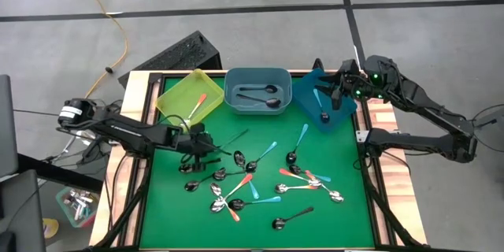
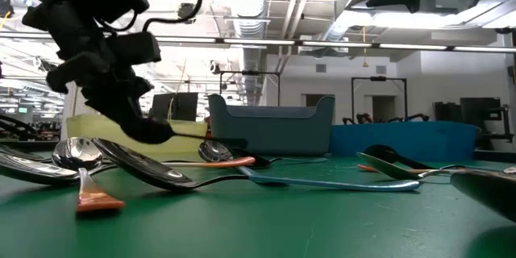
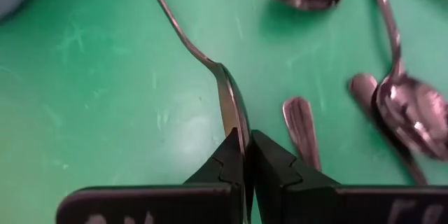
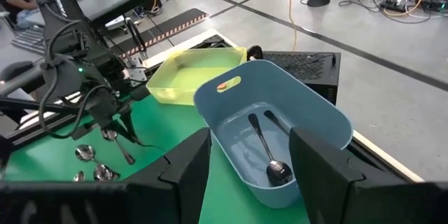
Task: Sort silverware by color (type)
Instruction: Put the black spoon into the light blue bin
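Left gripper [image 3: 246,155]: jaws pinched fully together on the dark-metal spoon [image 3: 231,105], gripping its thin edge, at about 9 o'clock on the green tabletop [image 1: 346,205].
Held spoon: judged light, rigid, slick; a narrow pinch may let it swivel, so mid-handle looks the steadier hold.
Loose spoons [image 1: 260,185]: orange, teal and plain handles scattered around the centre and toward 6 o'clock, some overlapping.
Grey bin [image 1: 257,88]: at 12 o'clock, two dark spoons inside.
Yellow bin [image 1: 189,94]: 11 o'clock.
Right gripper [image 4: 248,168]: jaws partly open, empty, over the blue bin [image 1: 323,98] near 1 o'clock.
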